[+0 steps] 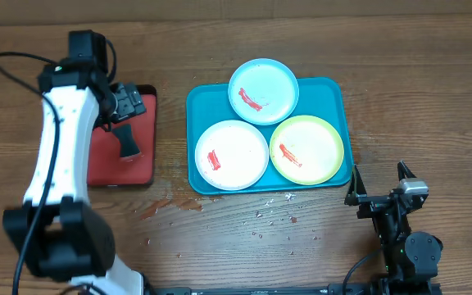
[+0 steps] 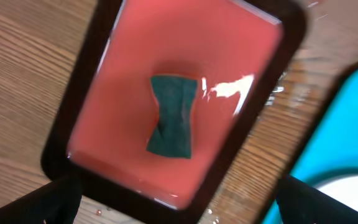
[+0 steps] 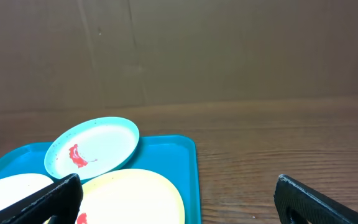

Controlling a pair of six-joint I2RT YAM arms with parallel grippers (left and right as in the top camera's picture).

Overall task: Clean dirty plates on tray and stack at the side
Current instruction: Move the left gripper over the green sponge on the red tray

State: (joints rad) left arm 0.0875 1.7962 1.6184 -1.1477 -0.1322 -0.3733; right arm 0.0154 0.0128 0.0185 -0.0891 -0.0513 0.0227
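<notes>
Three sauce-smeared plates (image 1: 263,91), blue, white, yellow-green, on teal tray (image 1: 334,90)

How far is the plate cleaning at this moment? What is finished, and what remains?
Nothing looks done: the blue plate, white plate and yellow-green plate lie on the teal tray, each with a red smear. In hand: the left gripper hovers, jaws open, over the sponge on the red tray. The right gripper rests open near the teal tray. Left: wiping all three and stacking them.
</notes>
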